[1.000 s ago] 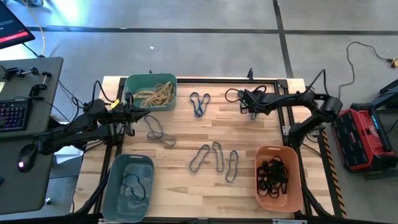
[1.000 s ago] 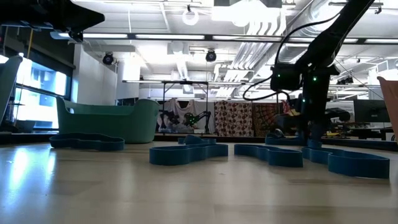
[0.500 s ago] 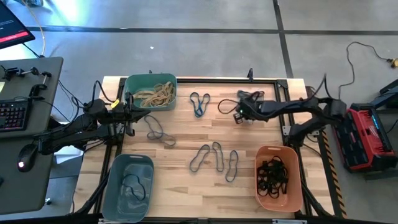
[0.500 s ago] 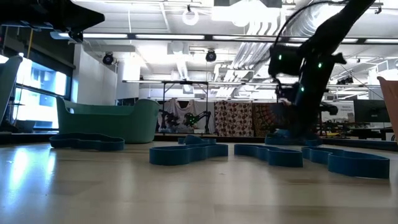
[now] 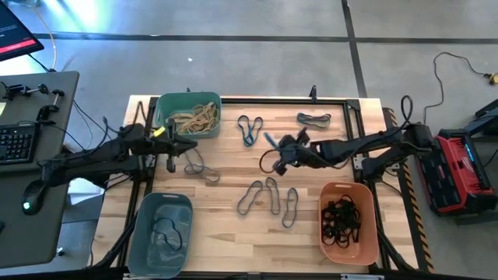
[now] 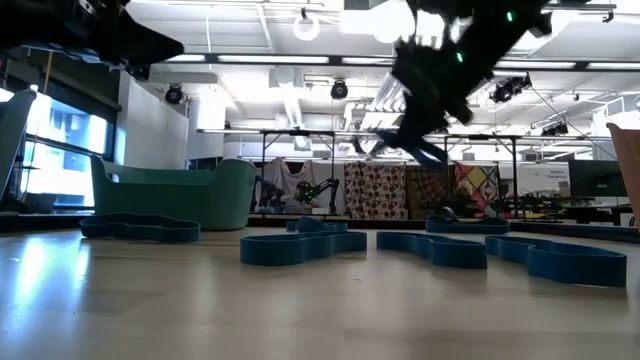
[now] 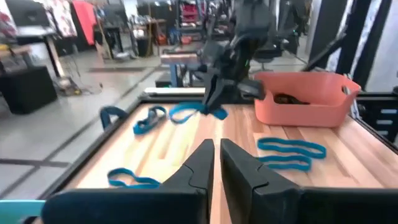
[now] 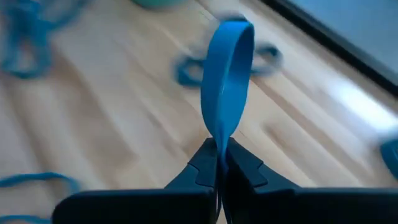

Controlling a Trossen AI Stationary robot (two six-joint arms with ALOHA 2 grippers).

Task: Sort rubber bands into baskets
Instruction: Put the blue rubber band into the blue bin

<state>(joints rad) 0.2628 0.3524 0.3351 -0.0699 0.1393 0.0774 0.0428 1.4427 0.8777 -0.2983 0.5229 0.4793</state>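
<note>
We find the right gripper pinched shut on a blue rubber band, whose loop stands up from between the fingertips; in the high view this gripper is over the middle of the table with the band lifted off the wood. The left gripper has its fingers nearly together with a thin gap and nothing between them; it hangs at the table's left side, just beside the teal-green basket, which holds tan bands. Loose bands lie on the boards: a blue pair near the teal basket, a grey one at the far edge, a dark one close to the left gripper, and a group of three near the centre. The orange basket at front right holds black bands; the grey-blue basket at front left holds one dark band. We can read no label or writing anywhere. The table is pale butcher-block wood in a black frame, standing on grey concrete floor. A desk with keyboard and mouse stands left, a red case right. The low view shows white ceiling ducts, strip lights and patterned cloths hung beyond.
</note>
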